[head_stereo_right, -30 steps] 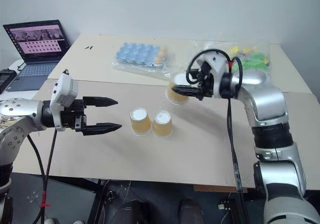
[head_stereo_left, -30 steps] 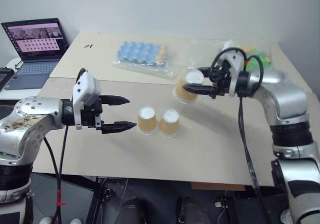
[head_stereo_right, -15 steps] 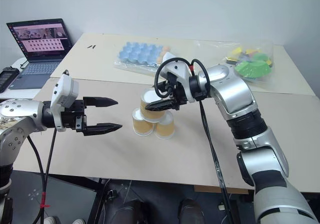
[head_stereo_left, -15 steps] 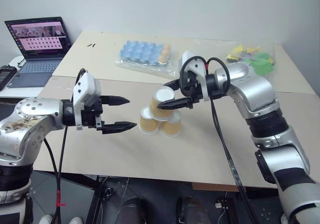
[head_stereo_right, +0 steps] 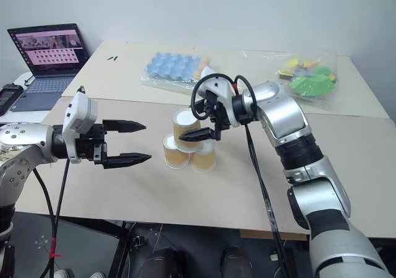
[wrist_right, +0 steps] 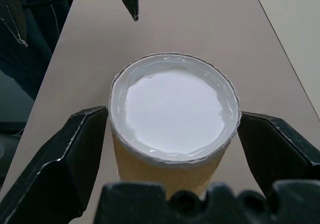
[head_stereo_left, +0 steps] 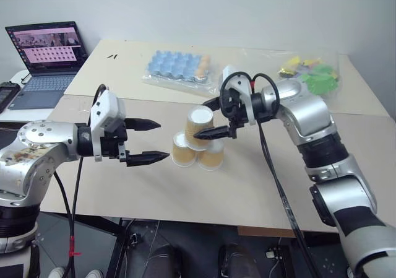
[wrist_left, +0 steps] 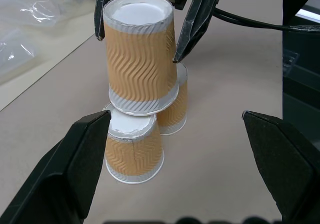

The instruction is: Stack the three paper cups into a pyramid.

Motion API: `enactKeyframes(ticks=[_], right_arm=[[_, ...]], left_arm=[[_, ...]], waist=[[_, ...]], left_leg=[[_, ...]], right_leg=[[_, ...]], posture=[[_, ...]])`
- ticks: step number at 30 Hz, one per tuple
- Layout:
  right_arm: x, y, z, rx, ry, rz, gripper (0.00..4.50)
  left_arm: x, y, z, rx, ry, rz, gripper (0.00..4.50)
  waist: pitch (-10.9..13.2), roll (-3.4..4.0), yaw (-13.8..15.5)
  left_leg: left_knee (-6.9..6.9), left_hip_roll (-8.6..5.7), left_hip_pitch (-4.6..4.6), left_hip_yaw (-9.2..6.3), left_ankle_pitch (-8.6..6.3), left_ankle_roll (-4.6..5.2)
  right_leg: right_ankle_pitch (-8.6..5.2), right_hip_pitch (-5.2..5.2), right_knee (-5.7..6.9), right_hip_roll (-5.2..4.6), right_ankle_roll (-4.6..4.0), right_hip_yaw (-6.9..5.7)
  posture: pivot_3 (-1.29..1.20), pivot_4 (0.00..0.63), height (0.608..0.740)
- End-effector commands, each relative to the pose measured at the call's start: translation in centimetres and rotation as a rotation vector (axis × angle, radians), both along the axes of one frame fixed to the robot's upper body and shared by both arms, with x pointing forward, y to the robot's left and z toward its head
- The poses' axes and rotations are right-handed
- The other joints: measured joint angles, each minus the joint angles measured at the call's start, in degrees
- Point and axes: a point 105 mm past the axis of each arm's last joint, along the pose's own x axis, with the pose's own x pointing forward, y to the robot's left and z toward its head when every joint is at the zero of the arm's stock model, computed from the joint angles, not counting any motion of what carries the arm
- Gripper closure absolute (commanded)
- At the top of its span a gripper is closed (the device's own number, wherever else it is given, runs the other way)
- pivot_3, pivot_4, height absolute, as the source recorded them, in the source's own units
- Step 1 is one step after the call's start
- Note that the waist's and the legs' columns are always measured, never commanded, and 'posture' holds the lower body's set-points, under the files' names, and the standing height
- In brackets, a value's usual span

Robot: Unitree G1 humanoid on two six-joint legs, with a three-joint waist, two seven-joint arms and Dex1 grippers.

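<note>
Spreading under everything in the head views is a pale beige tabletop (head_stereo_left: 260,185), its front panel butted against a second one behind, with a plain white wall beyond. On that front panel stand the three tan, white-rimmed paper cups (head_stereo_left: 197,139), all upside down: two touching side by side, the third resting on their bases as a pyramid (head_stereo_right: 187,143). Left of the pyramid, well apart on a side desk, sits an open grey laptop (head_stereo_left: 44,61). Behind the pyramid lies a clear plastic bag holding a light-blue tray of round cells (head_stereo_left: 174,64); behind and to its right, another clear bag holds green and yellow pieces (head_stereo_left: 310,75). The left gripper (head_stereo_left: 148,141) hangs just left of the pyramid, fingers spread, empty. The right gripper (head_stereo_left: 210,118) flanks the top cup.

From the left wrist, the top cup (wrist_left: 141,67) leans slightly on the lower pair, black fingers (wrist_left: 196,27) parted beside it.

From the right wrist, its fingers (wrist_right: 67,156) stand spread either side of the top cup's white base (wrist_right: 174,108).
</note>
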Motion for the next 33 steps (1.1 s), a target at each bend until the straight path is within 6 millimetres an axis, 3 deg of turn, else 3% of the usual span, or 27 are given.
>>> enactKeyframes(ticks=[1, 3, 8, 10, 12, 13, 16, 19, 23, 25, 28, 33], right_arm=[[-1.7, -0.7, 4.3, 0.105, -0.059, 0.055, 0.05], [-2.6, -1.3, 5.4, 0.136, -0.064, 0.079, 0.05], [-5.8, -4.7, 12.0, 0.412, -0.038, 0.083, 0.05], [-5.0, -6.8, 13.6, 0.537, -0.045, -0.055, 0.05], [-2.8, -8.7, 13.6, 0.612, -0.043, -0.261, 0.05], [-1.1, -9.8, 12.2, 0.581, -0.049, -0.411, 0.05], [2.9, -13.8, 5.1, 0.31, -0.14, -0.832, 0.05], [4.1, -16.2, 0.9, 0.203, -0.168, -1.031, 0.05], [5.0, -18.7, -2.9, 0.068, -0.264, -1.198, 0.05], [5.3, -19.6, -3.8, 0.109, -0.305, -1.265, 0.05], [5.2, -20.4, -5.3, 0.393, -0.285, -1.347, 0.05], [4.8, -22.9, -9.4, 0.452, -0.263, -1.509, 0.05]], left_arm=[[-0.3, 0.1, 1.0, -0.004, -0.046, 0.0, 0.0], [-0.2, 0.2, 1.0, -0.008, -0.046, 0.008, 0.0], [-0.1, 0.8, 0.9, -0.085, -0.036, 0.102, 0.0], [0.4, 1.7, 0.8, -0.163, -0.031, 0.206, 0.0], [1.4, 3.1, 0.7, -0.23, -0.054, 0.347, 0.0], [2.0, 4.0, 0.4, -0.263, -0.06, 0.432, 0.0], [3.5, 7.3, -1.6, -0.327, -0.063, 0.711, 0.0], [4.3, 9.7, -2.8, -0.393, -0.099, 0.923, 0.0], [5.4, 12.4, -4.3, -0.421, -0.152, 1.158, 0.0], [5.8, 13.5, -5.4, -0.407, -0.182, 1.253, 0.0], [6.4, 14.9, -6.8, -0.365, -0.265, 1.362, 0.0], [7.4, 16.2, -8.1, -0.374, -0.31, 1.451, 0.0]], waist=[[0.0, 0.0, 0.1], [0.0, 0.0, 0.2], [0.0, 0.0, 0.2], [0.0, 0.0, 0.1], [0.0, -0.03, 0.1], [0.0, -0.04, 0.1], [-0.2, -0.28, 0.1], [-0.2, -0.26, 0.1], [-0.1, -0.13, 0.0], [-0.1, -0.15, -0.1], [-0.2, -0.23, 0.0], [-0.2, -0.22, 0.2]], left_leg=[[0.0, 0.0, -0.03, -0.01, 0.0, 0.0], [0.0, -0.01, -0.11, -0.03, 0.0, 0.0], [-0.01, 0.01, -0.13, -0.09, -0.01, 0.02], [-0.03, 0.06, -0.11, -0.13, -0.01, 0.02], [-0.03, 0.06, -0.01, -0.13, -0.02, 0.02], [-0.03, 0.05, 0.07, -0.12, -0.02, 0.02], [-0.03, 0.04, 0.25, -0.08, -0.01, 0.01], [0.0, -0.01, 0.19, 0.0, -0.01, 0.01], [-0.02, -0.02, 0.06, 0.08, 0.02, -0.02], [-0.05, -0.04, 0.13, 0.09, 0.02, -0.03], [-0.08, -0.03, 0.23, 0.12, 0.02, -0.04], [-0.05, -0.02, 0.16, 0.15, 0.04, -0.06]], right_leg=[[0.0, 0.0, 0.02, 0.0, 0.0, -0.02], [0.0, -0.03, -0.01, 0.0, 0.0, -0.07], [0.0, -0.02, -0.05, 0.0, 0.0, -0.1], [0.0, 0.0, -0.05, 0.0, 0.0, -0.1], [0.0, 0.11, -0.06, -0.03, 0.0, -0.09], [0.01, 0.16, -0.09, -0.05, -0.01, -0.05], [0.01, 0.23, -0.13, -0.1, -0.01, 0.05], [0.01, 0.12, -0.06, -0.21, -0.01, 0.13], [0.04, -0.06, -0.06, -0.16, 0.01, 0.15], [0.03, 0.04, -0.11, -0.1, 0.02, 0.12], [0.03, 0.17, -0.19, -0.06, 0.02, 0.08], [0.04, 0.12, -0.15, -0.09, 0.01, 0.07]], posture=[[0.0, 0.15, 0.733], [0.0, 0.15, 0.733], [0.0, 0.15, 0.733], [0.0, 0.15, 0.733], [0.0, 0.15, 0.733], [0.0, 0.15, 0.733], [0.0, 0.15, 0.733], [0.0, 0.15, 0.733], [0.0, 0.15, 0.733], [0.0, 0.15, 0.733], [0.0, 0.15, 0.733], [0.0, 0.15, 0.733]])
